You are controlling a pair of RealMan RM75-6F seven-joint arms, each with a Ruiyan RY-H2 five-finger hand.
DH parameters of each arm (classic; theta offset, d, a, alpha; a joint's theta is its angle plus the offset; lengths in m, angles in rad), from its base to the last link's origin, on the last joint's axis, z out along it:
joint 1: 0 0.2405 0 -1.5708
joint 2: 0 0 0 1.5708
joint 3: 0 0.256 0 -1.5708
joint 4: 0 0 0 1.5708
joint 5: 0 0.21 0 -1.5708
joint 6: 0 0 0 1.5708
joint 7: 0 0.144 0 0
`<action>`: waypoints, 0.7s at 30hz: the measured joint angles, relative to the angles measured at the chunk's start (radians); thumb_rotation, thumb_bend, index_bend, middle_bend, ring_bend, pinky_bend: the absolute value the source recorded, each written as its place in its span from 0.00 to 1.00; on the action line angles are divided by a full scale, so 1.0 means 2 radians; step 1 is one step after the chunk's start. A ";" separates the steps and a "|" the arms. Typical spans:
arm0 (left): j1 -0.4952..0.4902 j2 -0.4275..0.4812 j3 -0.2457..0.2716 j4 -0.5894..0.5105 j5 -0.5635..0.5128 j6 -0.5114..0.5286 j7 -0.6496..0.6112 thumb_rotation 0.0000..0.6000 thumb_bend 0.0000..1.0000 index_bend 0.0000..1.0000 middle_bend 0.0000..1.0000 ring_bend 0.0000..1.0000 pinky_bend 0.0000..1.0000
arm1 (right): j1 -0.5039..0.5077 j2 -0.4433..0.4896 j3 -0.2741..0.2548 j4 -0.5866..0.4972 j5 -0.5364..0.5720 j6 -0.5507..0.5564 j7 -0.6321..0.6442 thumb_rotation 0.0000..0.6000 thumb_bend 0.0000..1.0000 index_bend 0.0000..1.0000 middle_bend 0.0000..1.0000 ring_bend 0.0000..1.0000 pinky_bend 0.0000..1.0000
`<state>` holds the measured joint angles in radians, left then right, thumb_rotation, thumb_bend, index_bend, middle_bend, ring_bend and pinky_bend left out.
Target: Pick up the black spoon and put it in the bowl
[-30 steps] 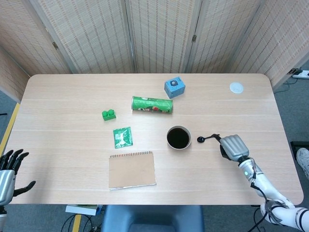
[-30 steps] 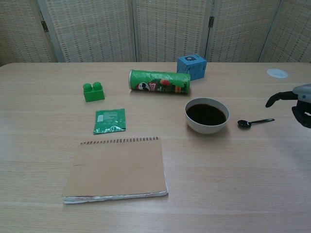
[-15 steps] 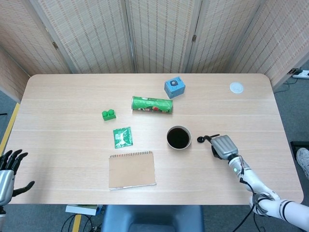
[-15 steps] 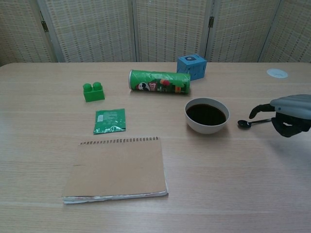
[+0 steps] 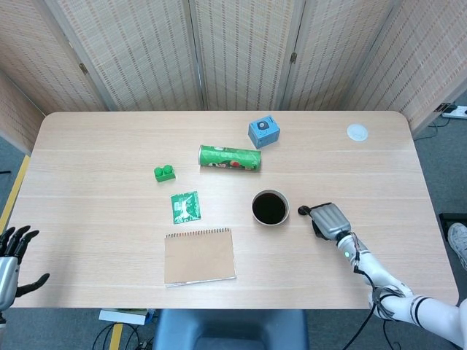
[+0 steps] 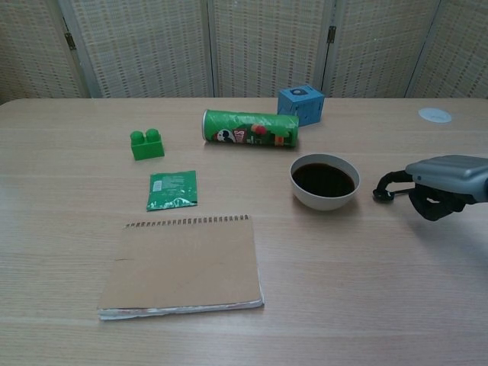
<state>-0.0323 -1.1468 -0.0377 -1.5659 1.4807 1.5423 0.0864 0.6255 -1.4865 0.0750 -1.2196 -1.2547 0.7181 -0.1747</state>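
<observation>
My right hand [image 5: 328, 219] low over the surface [image 5: 102, 146], just right of the bowl [image 5: 271, 208]. Its fingers [image 6: 389, 180] curl down over the black spoon [image 5: 303, 211], which lies on the wood between bowl and hand; only the spoon's head shows past my fingertips. Whether I have hold of the handle, I cannot tell. Bowl stands upright, dark inside.

My left hand [image 5: 10, 257] at the near left edge, off the surface, fingers spread, nothing in it.

Also on the surface: green can [image 5: 229, 158] on its side, blue cube [image 5: 264, 132], green brick [image 5: 165, 173], green packet [image 5: 185, 207], brown notebook [image 5: 199, 256].
</observation>
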 measured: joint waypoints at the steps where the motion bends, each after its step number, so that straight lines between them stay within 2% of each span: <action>1: 0.000 0.000 0.000 0.000 0.000 0.000 0.001 1.00 0.17 0.20 0.15 0.10 0.15 | 0.000 0.000 -0.001 0.000 0.000 0.000 0.000 1.00 0.98 0.21 0.91 1.00 0.96; 12: 0.001 0.001 0.000 -0.001 0.003 0.001 0.002 1.00 0.17 0.20 0.15 0.10 0.15 | -0.001 0.002 -0.017 -0.003 -0.004 -0.001 0.001 1.00 0.98 0.21 0.91 1.00 0.96; 21: 0.002 0.000 0.001 -0.002 0.004 0.003 0.002 1.00 0.17 0.20 0.15 0.10 0.15 | -0.016 0.027 -0.035 -0.025 -0.015 0.013 0.002 1.00 0.98 0.21 0.91 1.00 0.96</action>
<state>-0.0278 -1.1470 -0.0365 -1.5692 1.4882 1.5474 0.0914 0.5942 -1.4323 0.0049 -1.2688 -1.2843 0.7444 -0.1703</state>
